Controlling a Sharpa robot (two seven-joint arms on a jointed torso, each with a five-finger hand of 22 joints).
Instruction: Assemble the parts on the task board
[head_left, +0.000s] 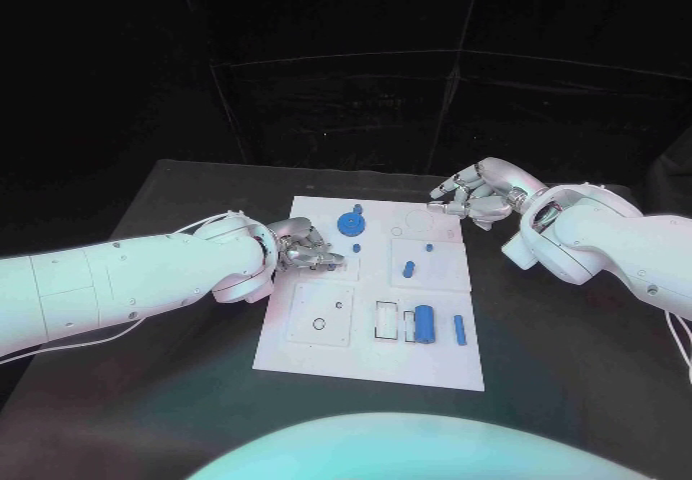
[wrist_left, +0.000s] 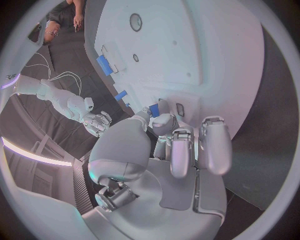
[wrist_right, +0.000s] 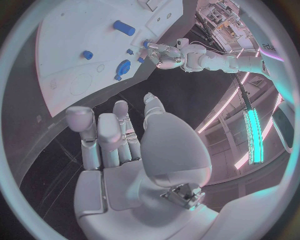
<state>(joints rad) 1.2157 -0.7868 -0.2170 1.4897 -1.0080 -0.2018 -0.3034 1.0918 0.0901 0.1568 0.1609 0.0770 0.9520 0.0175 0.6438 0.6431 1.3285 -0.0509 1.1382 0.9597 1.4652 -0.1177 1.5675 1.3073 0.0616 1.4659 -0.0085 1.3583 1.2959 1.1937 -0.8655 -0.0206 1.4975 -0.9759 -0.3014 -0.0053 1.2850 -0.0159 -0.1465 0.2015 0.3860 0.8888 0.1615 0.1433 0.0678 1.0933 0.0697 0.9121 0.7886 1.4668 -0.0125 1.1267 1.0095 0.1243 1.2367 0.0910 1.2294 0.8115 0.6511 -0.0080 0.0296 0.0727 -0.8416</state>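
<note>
Lying in the middle of the black table (head_left: 173, 200), the white task board (head_left: 433, 355) is seen from the head view with its blue parts spread over it. A round blue disc (head_left: 351, 222) sits near the board's far edge, with a small blue piece (head_left: 355, 246) just beside it on the near side. A short blue peg (head_left: 410, 268) lies close to the board's middle. Near the front right of the board, a blue cylinder (head_left: 428, 325) lies beside a slimmer blue bar (head_left: 460, 330), the two just apart, with a white rectangular recess (head_left: 387, 319) next to them.

The left hand (head_left: 307, 250) is placed over the board's left edge, level with the small blue piece. Its fingers (wrist_left: 181, 150) are curled downward toward the board in the left wrist view, and a small blue part (wrist_left: 154, 110) is seen just at the fingertips (whether it is actually pinched cannot be told).

The right hand (head_left: 473, 198) is held above the table just past the board's far right corner, apart from every part. In the right wrist view its fingers (wrist_right: 103, 135) are extended side by side with the thumb set apart, and nothing is held between them. The disc (wrist_right: 122, 67) and the cylinder (wrist_right: 124, 27) are also seen on the board in that view.
</note>
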